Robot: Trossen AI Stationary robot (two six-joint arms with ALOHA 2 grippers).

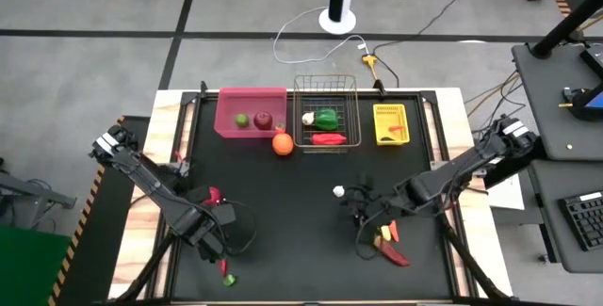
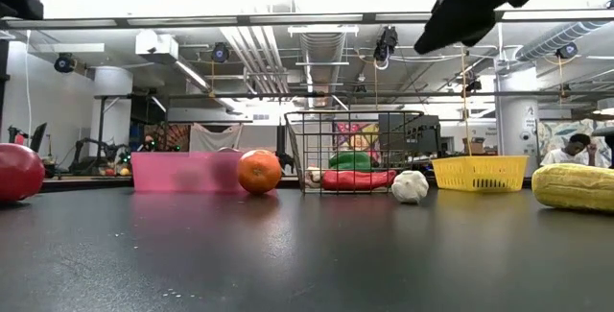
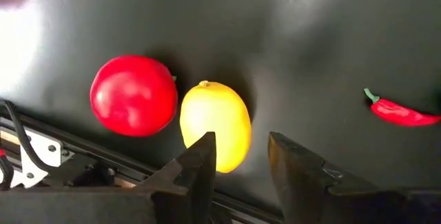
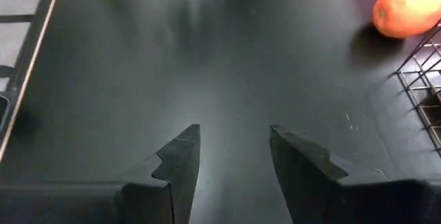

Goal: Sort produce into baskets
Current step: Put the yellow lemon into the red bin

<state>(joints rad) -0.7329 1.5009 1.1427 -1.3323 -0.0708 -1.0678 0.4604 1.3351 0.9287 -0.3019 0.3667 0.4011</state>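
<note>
My left gripper [image 3: 241, 141] hangs open over the table's near left part [image 1: 212, 235], pointing down. A yellow lemon [image 3: 213, 124] lies just beside one of its fingers, a red apple [image 3: 133, 94] beside the lemon, and a red chilli [image 3: 400, 112] farther off. My right gripper [image 4: 234, 138] is open above bare table right of centre [image 1: 356, 201], near a white garlic [image 1: 338, 191]. An orange [image 1: 282, 143] lies in front of the pink bin [image 1: 226, 108]. The wire basket [image 1: 325, 82] holds a green pepper [image 1: 326, 118] and a red chilli [image 1: 328, 139].
The pink bin holds a lime [image 1: 241, 119] and a dark red piece [image 1: 264, 120]. A yellow bin [image 1: 379, 136] stands at the far right. Corn [image 2: 576, 185] and chillies [image 1: 391, 247] lie near the right arm. Small red and green pieces [image 1: 227, 274] sit at the near left edge.
</note>
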